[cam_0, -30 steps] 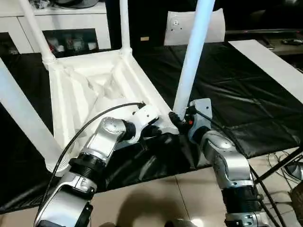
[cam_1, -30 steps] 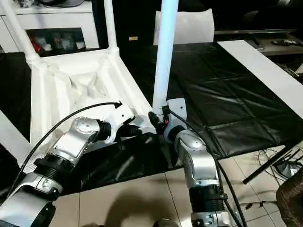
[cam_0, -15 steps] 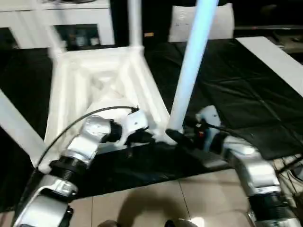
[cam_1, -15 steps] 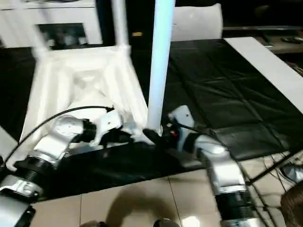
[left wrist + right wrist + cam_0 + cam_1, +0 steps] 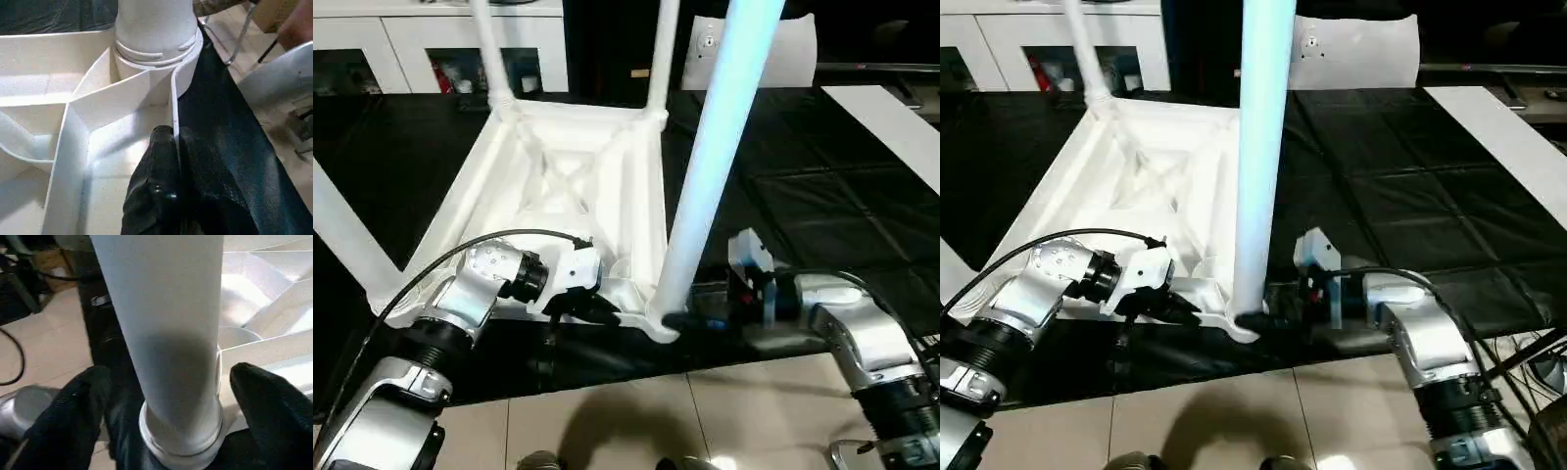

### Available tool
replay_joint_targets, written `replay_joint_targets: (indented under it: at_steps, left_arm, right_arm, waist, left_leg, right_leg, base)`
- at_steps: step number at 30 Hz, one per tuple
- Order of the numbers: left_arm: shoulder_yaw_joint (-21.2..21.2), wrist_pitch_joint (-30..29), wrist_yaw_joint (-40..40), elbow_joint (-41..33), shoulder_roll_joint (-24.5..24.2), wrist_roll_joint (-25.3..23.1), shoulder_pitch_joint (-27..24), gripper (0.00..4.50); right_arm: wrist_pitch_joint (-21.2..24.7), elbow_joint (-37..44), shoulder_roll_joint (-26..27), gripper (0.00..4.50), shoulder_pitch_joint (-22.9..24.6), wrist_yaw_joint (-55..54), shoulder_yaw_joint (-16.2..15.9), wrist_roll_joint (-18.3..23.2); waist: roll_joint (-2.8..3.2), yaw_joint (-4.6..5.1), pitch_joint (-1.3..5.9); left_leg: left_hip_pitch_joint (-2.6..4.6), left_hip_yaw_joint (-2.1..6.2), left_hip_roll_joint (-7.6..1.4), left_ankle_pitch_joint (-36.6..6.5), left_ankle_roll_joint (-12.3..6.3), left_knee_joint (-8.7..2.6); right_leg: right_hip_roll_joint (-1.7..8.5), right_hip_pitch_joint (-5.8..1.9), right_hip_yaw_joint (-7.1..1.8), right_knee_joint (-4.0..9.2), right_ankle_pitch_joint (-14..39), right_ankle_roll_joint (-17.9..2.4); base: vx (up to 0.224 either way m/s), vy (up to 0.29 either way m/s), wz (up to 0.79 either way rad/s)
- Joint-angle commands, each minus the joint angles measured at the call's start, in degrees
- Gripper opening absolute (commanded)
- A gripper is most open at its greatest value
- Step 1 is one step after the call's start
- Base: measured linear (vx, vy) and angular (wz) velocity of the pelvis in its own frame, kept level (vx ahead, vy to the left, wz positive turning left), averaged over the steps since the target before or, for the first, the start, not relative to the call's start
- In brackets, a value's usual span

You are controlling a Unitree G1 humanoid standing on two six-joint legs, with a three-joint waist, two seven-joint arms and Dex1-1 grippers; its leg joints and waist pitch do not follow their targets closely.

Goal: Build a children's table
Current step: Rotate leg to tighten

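Your right gripper (image 5: 166,396) has let go of the near leg (image 5: 710,186) and opened wide since the earlier frame.

You see its two black fingers (image 5: 73,406) standing apart on either side of that leg's base without touching it, at lower centre of the head view. Your left gripper (image 5: 168,161) is pinched shut on the tabletop (image 5: 573,181) rim just beside the corner socket (image 5: 156,54). The upturned tabletop fills centre-left on the black mat (image 5: 822,206), legs rising upward.

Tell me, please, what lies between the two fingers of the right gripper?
The base of the near leg stands between the right gripper's open fingers, just above its corner socket; the right wrist view shows gaps on both sides.
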State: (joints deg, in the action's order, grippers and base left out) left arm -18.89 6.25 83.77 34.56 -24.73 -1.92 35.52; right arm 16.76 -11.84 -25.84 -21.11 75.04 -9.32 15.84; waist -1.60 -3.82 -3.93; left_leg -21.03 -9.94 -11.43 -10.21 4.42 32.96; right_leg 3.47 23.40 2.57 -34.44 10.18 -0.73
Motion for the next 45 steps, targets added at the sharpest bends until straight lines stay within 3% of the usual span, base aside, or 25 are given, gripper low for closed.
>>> replay_joint_targets:
  at_steps: [1, 3, 11, 18, 21, 24, 27, 28, 30, 32, 33, 35, 37, 39, 41, 42, 44, 45]
  left_arm:
    - [-2.79, 2.05, 3.39, -0.03, 0.35, -0.38, 1.05, 0.00]
    - [-2.97, 2.58, 3.97, 0.27, 0.36, -0.36, 1.24, 0.00]
    - [-3.60, 4.28, 5.45, 1.64, 0.53, -0.49, 2.00, 0.00]
    - [-3.82, 4.87, 5.70, 2.13, 0.58, -0.61, 2.09, 0.00]
    - [-3.63, 4.94, 5.32, 2.68, 0.73, -0.48, 2.29, 0.00]
    - [-2.79, 2.58, 5.19, 1.84, 1.36, 0.99, 1.78, 0.00]
    - [-1.74, -1.66, 2.29, -1.39, 2.65, 2.15, 0.38, 0.00]
    - [-1.72, -2.34, 0.90, -1.86, 3.00, 1.71, 0.15, 0.00]
    - [-1.49, -5.72, -4.78, -3.45, 4.65, 0.05, -0.66, 0.00]
    - [-0.86, -8.43, -8.84, -4.07, 6.14, -0.60, -0.96, 0.00]
    - [0.32, -11.59, -13.80, -4.53, 8.49, -0.80, -0.99, 0.00]
    - [0.84, -13.36, -16.92, -4.82, 9.87, -1.29, -0.94, 0.00]
    - [1.86, -15.58, -22.94, -4.69, 12.06, -2.60, -0.37, 0.00]
    - [4.46, -19.70, -32.30, -3.88, 16.49, -2.90, 1.00, 0.00]
    - [5.73, -21.83, -36.64, -3.59, 18.99, -2.78, 1.76, 0.00]
    - [6.12, -22.66, -38.08, -3.54, 19.88, -2.74, 2.04, 0.00]
    - [7.09, -24.69, -41.44, -3.99, 21.87, -3.25, 2.67, 0.00]
    - [7.48, -24.99, -42.94, -3.92, 22.47, -3.67, 3.05, 0.00]
  right_arm:
    - [-0.74, -0.69, -0.72, 3.90, -1.37, 2.04, -0.50, 0.36]
    - [-0.83, -1.22, -0.83, 3.56, -1.69, 2.75, -0.78, 0.55]
    - [-1.92, -3.65, -0.78, 3.04, -3.10, 4.41, -1.59, 0.38]
    - [-2.43, -4.35, -0.41, 2.30, -3.31, 4.81, -1.71, 0.39]
    - [-2.02, -3.74, -0.36, 2.21, -2.94, 4.73, -2.07, 0.66]
    - [-0.63, -2.32, 0.01, 1.98, -1.89, 3.69, -2.27, 0.86]
    - [2.69, 0.90, 2.46, 1.95, 0.39, -2.21, -1.84, 0.92]
    - [3.03, 1.42, 3.39, 1.94, 0.72, -4.36, -1.75, 0.39]
    - [4.30, 2.37, 7.11, 1.94, 1.64, -13.27, -1.50, -2.39]
    - [5.76, 2.10, 9.55, 1.93, 1.87, -18.86, -1.14, -3.99]
    - [7.51, 2.17, 12.64, 1.93, 2.12, -23.94, -0.39, -4.41]
    - [9.01, 2.31, 14.73, 1.91, 2.22, -27.34, 0.04, -4.77]
    - [10.98, 2.61, 17.75, 1.91, 2.23, -32.38, 0.33, -5.74]
    - [12.64, 1.05, 22.94, 1.91, 1.27, -40.96, 1.16, -7.73]
    - [13.22, -0.54, 26.15, 1.91, 0.28, -45.86, 1.90, -8.62]
    - [13.37, -1.27, 27.37, 1.91, -0.18, -47.68, 2.21, -8.92]
    - [12.90, -2.30, 29.93, 1.91, -1.05, -50.86, 2.33, -9.61]
    - [12.32, -2.60, 30.74, 1.91, -1.37, -51.82, 2.32, -9.89]
  waist:
    - [-0.16, 0.01, 3.65]
    - [-0.16, -0.11, 3.66]
    - [-0.33, -1.07, 3.79]
    - [-0.36, -1.11, 3.85]
    - [-0.35, -1.10, 3.79]
    - [0.00, -1.09, 3.83]
    - [-0.19, -1.03, 3.79]
    - [0.15, -1.08, 3.88]
    - [-0.01, -0.73, 3.54]
    - [0.04, -0.03, 2.79]
    - [-0.08, 0.57, 2.49]
    - [-0.17, 1.54, 2.38]
    - [-0.31, 2.48, 2.41]
    - [0.14, 3.32, 2.67]
    - [0.11, 3.92, 2.59]
    - [0.05, 4.25, 2.66]
    - [-0.03, 4.82, 2.57]
    - [0.04, 4.91, 2.70]
  left_leg:
    - [0.63, -0.24, -1.81, -8.29, -4.56, -3.12]
    - [0.62, -0.16, -1.93, -8.37, -4.22, -3.15]
    - [0.80, -0.32, -1.95, -7.45, -4.21, -3.05]
    - [0.70, -0.25, -1.97, -7.57, -3.86, -3.04]
    - [0.71, -0.27, -1.95, -7.96, -3.76, -3.05]
    - [0.78, -0.27, -1.97, -8.31, -3.33, -3.04]
    - [0.75, -0.21, -1.97, -8.64, -2.96, -3.17]
    - [0.83, -0.17, -2.00, -8.83, -2.86, -3.16]
    - [0.72, -0.08, -1.95, -10.63, -1.87, -3.43]
    - [0.95, 0.25, -1.49, -15.77, 0.41, -3.84]
    - [1.43, 0.54, -1.21, -19.17, 1.21, -3.82]
    - [1.74, 0.95, -1.02, -21.35, 1.83, -3.55]
    - [1.36, 1.33, -0.78, -22.17, 1.74, -3.57]
    - [1.32, 1.64, -1.00, -22.97, 1.47, -3.91]
    - [1.33, 1.75, -1.08, -23.98, 1.42, -4.16]
    - [1.74, 1.69, -0.99, -24.85, 1.12, -4.01]
    - [1.28, 1.72, -0.79, -25.32, 0.27, -4.21]
    - [1.58, 1.69, -0.65, -25.71, -0.09, -4.11]
  right_leg:
    - [3.90, -3.13, -2.26, 3.44, 8.09, -14.17]
    - [4.02, -3.15, -2.27, 3.36, 8.64, -14.00]
    - [3.95, -3.05, -2.25, 3.14, 7.27, -14.30]
    - [4.02, -3.14, -2.24, 3.11, 8.02, -13.94]
    - [4.02, -3.08, -2.24, 3.24, 8.78, -13.78]
    - [3.98, -3.07, -2.28, 3.23, 9.27, -13.78]
    - [3.95, -3.10, -2.28, 3.31, 9.81, -13.44]
    - [3.98, -3.02, -2.30, 3.28, 9.99, -13.42]
    - [3.99, -2.88, -2.34, 3.70, 13.06, -12.55]
    - [4.05, -2.44, -2.19, 4.79, 25.13, -9.20]
    - [4.16, -2.12, -1.87, 5.83, 33.52, -6.46]
    - [4.35, -1.67, -1.57, 6.69, 40.25, -3.92]
    - [4.25, -1.79, -1.09, 7.24, 42.45, -2.12]
    - [4.18, -2.01, -0.68, 7.23, 39.16, -2.78]
    - [4.05, -1.84, -0.45, 7.32, 37.59, -3.51]
    - [4.08, -1.64, -0.24, 7.52, 37.39, -3.64]
    - [4.12, -1.99, 0.25, 7.74, 36.19, -3.42]
    - [4.24, -1.74, 0.18, 7.89, 36.40, -3.19]
  base:
    - [0.000, 0.000, 0.00]
    - [0.000, 0.000, 0.00]
    - [0.000, 0.000, 0.00]
    - [0.000, 0.000, 0.00]
    - [0.000, 0.000, 0.00]
    - [0.000, 0.000, 0.00]
    - [0.000, 0.000, 0.00]
    - [0.000, 0.000, 0.00]
    - [0.000, 0.000, 0.00]
    - [-0.026, -0.003, -0.03]
    - [-0.052, -0.006, -0.06]
    - [-0.056, 0.007, -0.08]
    - [-0.053, 0.020, -0.11]
    - [0.000, 0.000, 0.00]
    - [0.000, 0.000, 0.00]
    - [0.000, 0.000, 0.00]
    - [-0.018, 0.057, -0.06]
    - [-0.011, 0.058, -0.06]
